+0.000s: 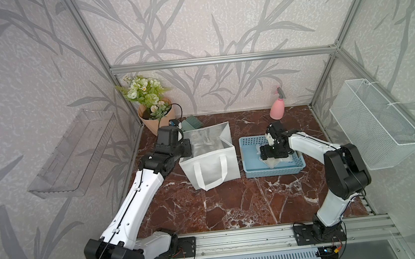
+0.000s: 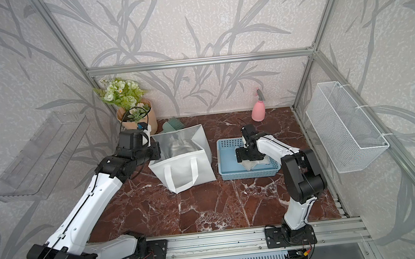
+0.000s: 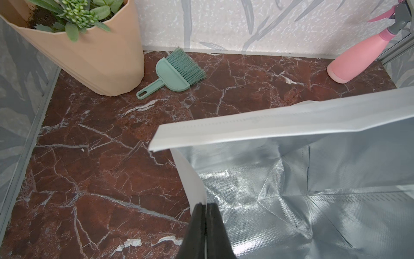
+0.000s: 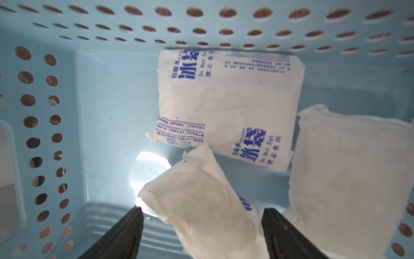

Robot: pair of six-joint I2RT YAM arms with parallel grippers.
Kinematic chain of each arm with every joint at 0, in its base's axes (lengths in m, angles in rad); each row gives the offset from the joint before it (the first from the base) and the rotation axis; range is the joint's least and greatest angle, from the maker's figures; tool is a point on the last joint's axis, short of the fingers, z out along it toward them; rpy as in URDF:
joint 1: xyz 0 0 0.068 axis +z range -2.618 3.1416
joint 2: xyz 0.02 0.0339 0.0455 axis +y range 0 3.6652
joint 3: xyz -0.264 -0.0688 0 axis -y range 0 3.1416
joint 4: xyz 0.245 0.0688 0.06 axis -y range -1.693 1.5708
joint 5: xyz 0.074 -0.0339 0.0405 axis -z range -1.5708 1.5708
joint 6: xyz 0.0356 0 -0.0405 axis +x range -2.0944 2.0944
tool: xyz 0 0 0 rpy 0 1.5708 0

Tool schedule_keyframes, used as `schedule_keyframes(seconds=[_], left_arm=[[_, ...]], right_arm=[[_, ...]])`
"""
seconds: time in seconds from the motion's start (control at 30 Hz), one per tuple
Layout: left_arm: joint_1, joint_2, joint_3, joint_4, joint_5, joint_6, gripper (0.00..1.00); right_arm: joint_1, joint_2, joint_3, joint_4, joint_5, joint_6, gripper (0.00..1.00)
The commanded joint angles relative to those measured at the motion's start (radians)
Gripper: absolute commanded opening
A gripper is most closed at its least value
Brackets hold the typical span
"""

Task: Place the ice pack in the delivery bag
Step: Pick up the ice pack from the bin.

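Ice pack (image 4: pixel 197 201) in the blue basket (image 4: pixel 100 107), right of the delivery bag (image 1: pixel 210 165), lying directly between the spread fingers of the released right claw (image 4: pixel 202 210). Only the right wrist view shows a printed pack (image 4: pixel 228 105) and a plain pack (image 4: pixel 349 170) beside it; in both top views the right arm (image 1: pixel 306 141) largely covers them. Left claw (image 3: pixel 205 207), clenched on a white strip at the bag's left side, shows its grip only in the left wrist view.

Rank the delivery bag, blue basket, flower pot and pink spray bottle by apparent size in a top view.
1. delivery bag
2. blue basket, a close second
3. flower pot, without its plant
4. pink spray bottle
Pot and bottle stand farthest back, so they may look smaller.
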Motion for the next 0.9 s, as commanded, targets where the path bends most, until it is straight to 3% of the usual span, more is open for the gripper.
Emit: schedule_keyframes(seconds=[0.0,0.57,0.77,0.87], left_arm=[[0.003,-0.019,-0.003,-0.016,0.007,0.009,0.07],[0.003,-0.019,-0.015,0.002,0.022,0.018,0.10],[0.003,-0.029,-0.013,0.000,0.017,0.019,0.10],[0.003,-0.029,-0.012,-0.003,0.019,0.020,0.10]], right_arm=[[0.032,0.027,0.008,-0.013,-0.007,-0.019,0.86],[0.132,0.149,0.038,-0.046,0.138,0.031,0.83],[0.137,0.128,0.025,-0.031,0.133,0.053,0.56],[0.136,0.081,0.013,-0.026,0.126,0.063,0.52]])
